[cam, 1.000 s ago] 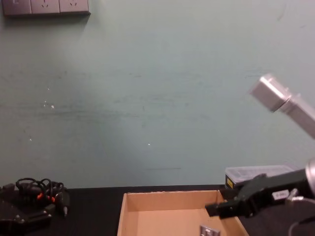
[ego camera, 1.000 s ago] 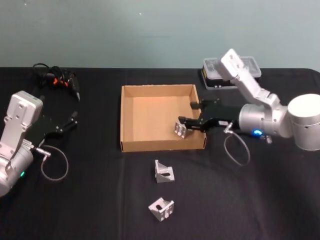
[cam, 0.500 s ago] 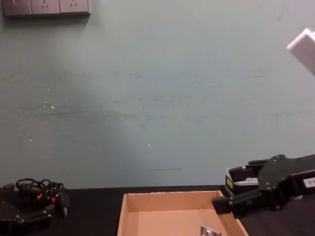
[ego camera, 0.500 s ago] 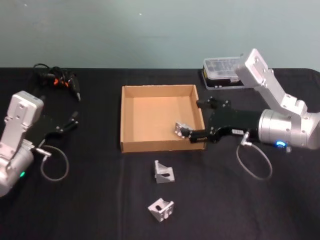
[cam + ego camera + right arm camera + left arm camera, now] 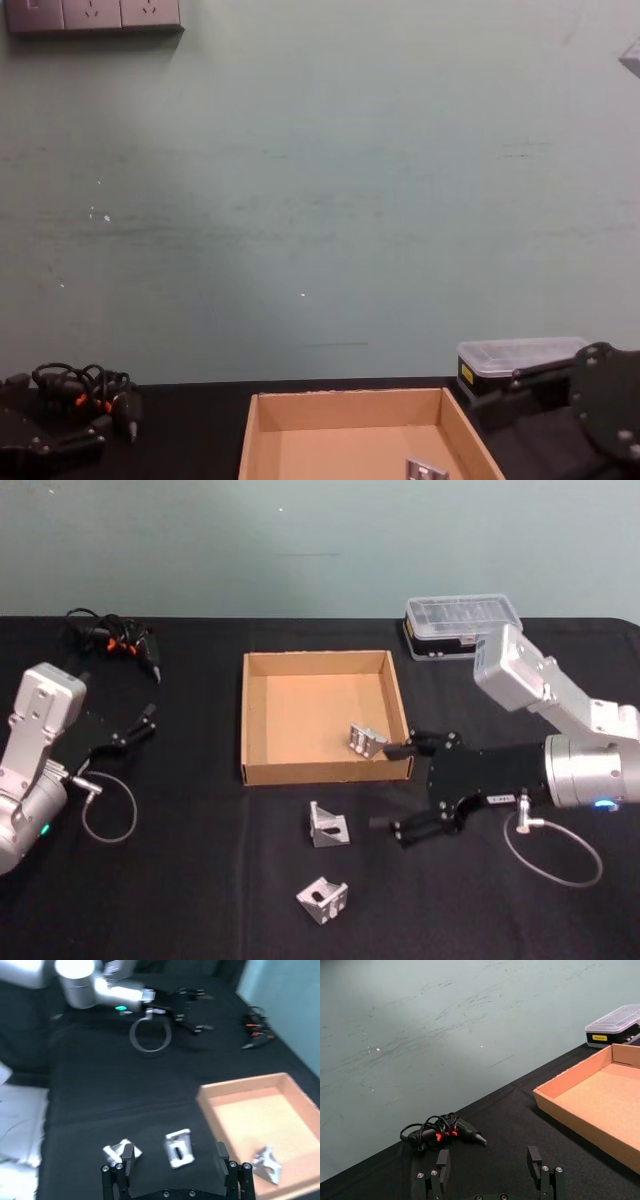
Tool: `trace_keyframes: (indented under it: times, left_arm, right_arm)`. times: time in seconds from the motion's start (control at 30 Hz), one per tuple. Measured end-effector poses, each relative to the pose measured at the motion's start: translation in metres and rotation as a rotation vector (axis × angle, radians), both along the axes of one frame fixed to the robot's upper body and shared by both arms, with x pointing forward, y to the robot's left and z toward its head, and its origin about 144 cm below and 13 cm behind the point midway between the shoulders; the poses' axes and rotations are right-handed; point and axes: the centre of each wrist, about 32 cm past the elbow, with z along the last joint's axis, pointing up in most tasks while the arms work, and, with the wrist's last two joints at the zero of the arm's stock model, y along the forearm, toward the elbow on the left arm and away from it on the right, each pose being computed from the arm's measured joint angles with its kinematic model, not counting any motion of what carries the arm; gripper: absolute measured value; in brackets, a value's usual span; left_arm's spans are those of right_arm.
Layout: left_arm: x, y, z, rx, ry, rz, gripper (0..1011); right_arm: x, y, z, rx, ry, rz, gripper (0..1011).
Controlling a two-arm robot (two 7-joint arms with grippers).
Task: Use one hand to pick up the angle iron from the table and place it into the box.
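Fingers (image 5: pixel 220 1151) of the right gripper (image 5: pixel 388 787) stand spread wide and hold nothing. They hover well above the black surface (image 5: pixel 200 880), just off the front right corner of the cardboard box (image 5: pixel 325 772). One angle iron (image 5: pixel 366 742) lies inside the box, close to that corner; two more lie outside it. The closer angle iron (image 5: pixel 329 823) sits just in front of the box's front wall, near the fingertips. In the right wrist view it lies ahead of the fingers, roughly on the line between them. The farther angle iron (image 5: pixel 322 898) rests toward the front edge of the surface, apart from the other.

The step in hand is probably the reach for the closer angle iron. To do it well, the gripper should travel until the piece is centred between the fingers. The wrist should then turn so the fingers meet two flat faces rather than a sloped edge, which could slip out. The piece is low, so the fingertips should come down almost to the surface before closing. Then close squarely, lift straight up, and clear the box's front wall before letting go. The left gripper (image 5: pixel 148 722) sits parked at the left, fingers spread and empty.
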Motion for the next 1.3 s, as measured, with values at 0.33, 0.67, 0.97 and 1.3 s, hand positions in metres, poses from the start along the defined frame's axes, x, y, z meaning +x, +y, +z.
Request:
trace_keyframes:
  times: [0.33, 0.67, 0.97, 1.3]
  left_arm:
    - [0.000, 0.000, 0.000, 0.000, 0.000, 0.000, 1011]
    - [0.000, 0.000, 0.000, 0.000, 0.000, 0.000, 1011]
    - [0.000, 0.000, 0.000, 0.000, 0.000, 0.000, 1011]
    - [0.000, 0.000, 0.000, 0.000, 0.000, 0.000, 1011]
  right_arm:
    - [0.008, 0.011, 0.009, -0.088, 0.046, 0.181, 1003]
    - [0.019, 0.025, -0.001, -0.219, 0.100, 0.339, 1002]
    - [0.033, 0.043, -0.007, -0.278, 0.108, 0.396, 1003]
    - [0.049, 0.061, -0.010, -0.295, 0.098, 0.435, 1003]
